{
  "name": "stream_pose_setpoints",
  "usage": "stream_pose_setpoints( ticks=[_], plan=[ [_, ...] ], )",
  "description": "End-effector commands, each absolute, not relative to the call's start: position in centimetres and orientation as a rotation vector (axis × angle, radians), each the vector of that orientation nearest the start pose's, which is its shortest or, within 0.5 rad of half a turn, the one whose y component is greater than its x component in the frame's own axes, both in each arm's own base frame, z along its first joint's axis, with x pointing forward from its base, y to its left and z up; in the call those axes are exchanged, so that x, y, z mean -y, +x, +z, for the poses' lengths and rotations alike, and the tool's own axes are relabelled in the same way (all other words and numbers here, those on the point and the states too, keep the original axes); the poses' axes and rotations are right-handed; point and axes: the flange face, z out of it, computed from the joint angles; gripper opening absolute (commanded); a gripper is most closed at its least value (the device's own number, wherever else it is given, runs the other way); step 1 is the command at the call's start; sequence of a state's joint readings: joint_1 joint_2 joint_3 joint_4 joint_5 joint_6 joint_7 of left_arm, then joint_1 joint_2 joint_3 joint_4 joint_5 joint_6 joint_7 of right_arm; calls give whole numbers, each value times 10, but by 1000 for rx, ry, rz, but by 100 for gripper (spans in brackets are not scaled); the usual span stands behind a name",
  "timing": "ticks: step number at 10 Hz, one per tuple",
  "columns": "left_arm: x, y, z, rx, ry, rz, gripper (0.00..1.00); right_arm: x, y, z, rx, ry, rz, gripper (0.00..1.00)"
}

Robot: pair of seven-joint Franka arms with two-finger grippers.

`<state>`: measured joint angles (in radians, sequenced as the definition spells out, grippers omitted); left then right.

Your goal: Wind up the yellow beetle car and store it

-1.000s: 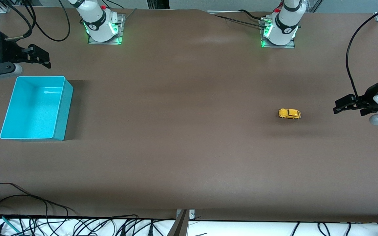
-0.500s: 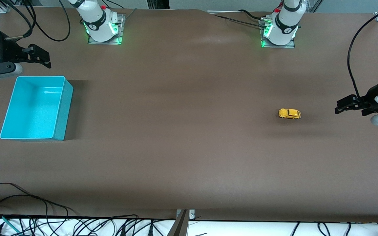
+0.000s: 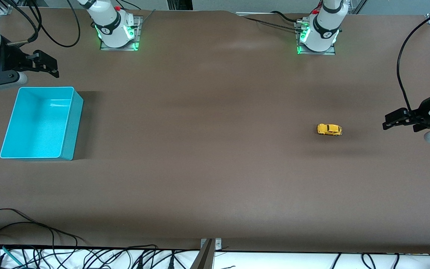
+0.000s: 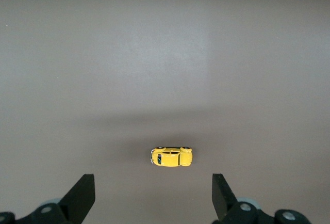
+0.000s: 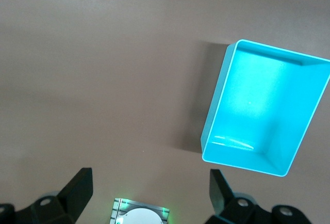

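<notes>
The yellow beetle car point(image 3: 329, 129) sits on its wheels on the brown counter point(image 3: 207, 149), well toward the left arm's end and roughly midway between the edge where the arm bases stand and the edge nearest the front camera. It is a tiny toy with a bright yellow, rounded, humped body, dark windows along its side and small black wheels just showing under the body; its long axis runs along the length of the counter. In the left wrist view the car point(image 4: 171, 157) shows the same glossy yellow shell with dark window patches, lying on bare counter a little ahead of the two black fingers point(image 4: 82, 195). The left tool point(image 3: 391, 121) hangs over the counter near the edge at the left arm's end, apart from the car, its jaws spread wide and holding nothing. The right tool point(image 3: 49, 66) hangs over the corner region at the right arm's end, high up and to one side of a turquoise bin point(image 3: 69, 123) that stands on the counter there; its jaws too are spread wide with nothing between them. The right wrist view looks down on that bin point(image 5: 216, 110), a rectangular open-topped box with smooth walls and nothing visible inside, well apart from the car.
</notes>
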<state>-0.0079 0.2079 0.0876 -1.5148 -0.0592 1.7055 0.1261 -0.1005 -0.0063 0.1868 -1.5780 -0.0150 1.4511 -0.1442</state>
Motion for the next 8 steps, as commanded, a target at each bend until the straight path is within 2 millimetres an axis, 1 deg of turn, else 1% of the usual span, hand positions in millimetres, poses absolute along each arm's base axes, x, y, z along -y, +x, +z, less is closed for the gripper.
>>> stream_pose_setpoints(
  ticks=[1,8],
  plan=[
    [-43,623,541,-94,-3192,33,100,-46,543,624,393,-3122,174,100],
    [-41,624,540,-81,-3194,33,100,-46,542,622,393,-3122,189,100]
  ],
)
